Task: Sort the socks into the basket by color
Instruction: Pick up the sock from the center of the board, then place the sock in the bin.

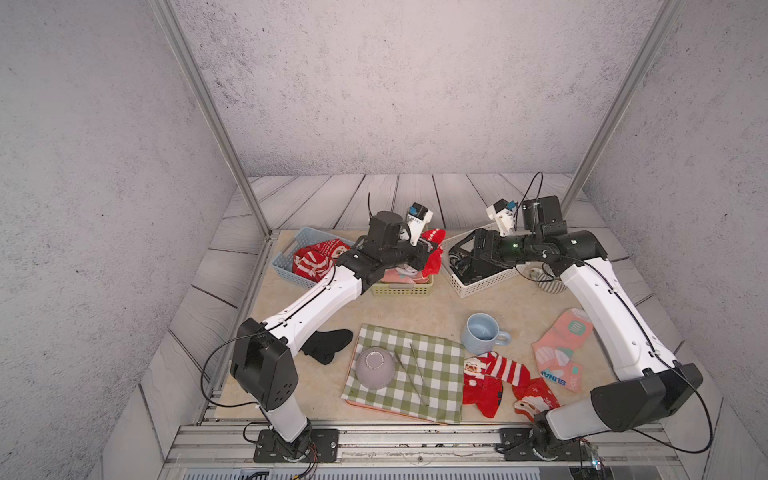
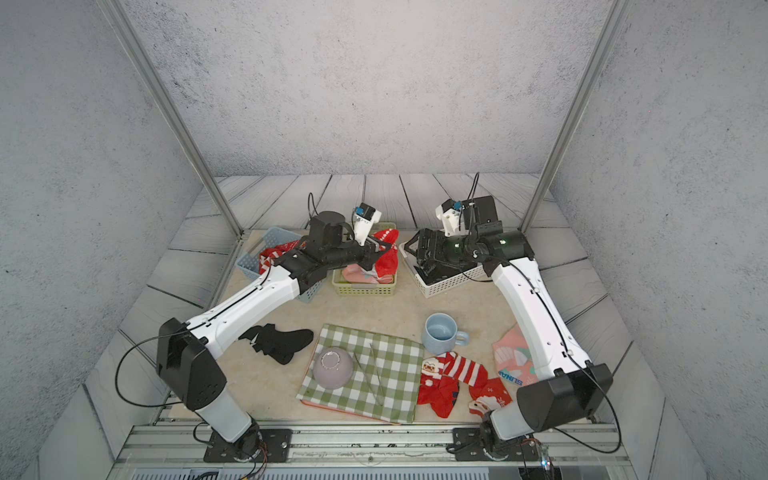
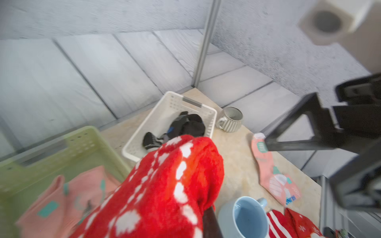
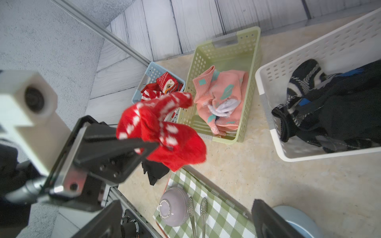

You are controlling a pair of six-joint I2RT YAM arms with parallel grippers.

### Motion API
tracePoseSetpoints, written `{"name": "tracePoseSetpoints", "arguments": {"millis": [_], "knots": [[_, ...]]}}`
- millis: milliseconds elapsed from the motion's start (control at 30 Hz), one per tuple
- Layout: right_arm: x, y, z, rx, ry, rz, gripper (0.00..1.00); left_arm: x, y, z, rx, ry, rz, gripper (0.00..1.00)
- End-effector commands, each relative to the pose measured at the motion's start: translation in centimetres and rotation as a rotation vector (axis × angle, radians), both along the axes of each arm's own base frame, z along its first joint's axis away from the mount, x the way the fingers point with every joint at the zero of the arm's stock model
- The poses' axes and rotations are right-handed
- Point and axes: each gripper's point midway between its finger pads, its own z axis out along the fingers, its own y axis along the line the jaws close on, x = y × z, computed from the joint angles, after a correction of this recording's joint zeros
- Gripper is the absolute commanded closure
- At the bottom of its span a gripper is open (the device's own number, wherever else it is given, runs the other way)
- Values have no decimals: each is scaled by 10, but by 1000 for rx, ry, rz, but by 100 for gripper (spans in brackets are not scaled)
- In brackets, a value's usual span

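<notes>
**Red sock aloft by the far baskets**

The left pincer (image 4: 150, 145) is pressed together on a red sock (image 4: 165, 131) with white spots. The sock hangs clear of the table (image 1: 415, 307) at the right end of the green basket (image 1: 401, 289), close to the white basket (image 1: 473, 286). The right pincer (image 4: 186, 203) is spread wide and holds nothing, poised over the white basket.

Three baskets stand in a row at the far side. The blue basket (image 1: 286, 262) on the left holds red socks (image 1: 316, 259). The green basket in the middle holds pink socks (image 4: 222, 99). The white basket on the right holds black socks (image 4: 329, 111), some of them grey-striped.

Loose on the table are a black sock (image 1: 326, 345) at the near left, partly under the left arm, and red striped socks (image 1: 494, 378) just right of the checked cloth (image 1: 415, 374). Pink socks with teal patches (image 1: 561, 353) lie further right, beside the right arm. An upturned bowl (image 1: 375, 368) sits on the cloth, and a blue mug (image 1: 482, 332) stands at its far right corner.
</notes>
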Motion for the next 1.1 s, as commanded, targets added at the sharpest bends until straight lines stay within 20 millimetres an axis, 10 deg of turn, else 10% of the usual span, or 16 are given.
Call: {"name": "tracePoseSetpoints", "arguments": {"millis": [0, 333, 533, 1067], "knots": [[-6, -16, 12, -27, -39, -37, 1, 22, 60, -2, 42, 67, 182, 100], [1, -30, -14, -54, 20, -73, 1, 79, 211, -46, 182, 239, 571, 100], [7, -37, -28, -71, 49, -92, 1, 113, 265, -105, 283, 360, 681, 100], [14, -61, -48, -107, 95, -169, 1, 144, 307, -244, 413, 714, 747, 100]]}}
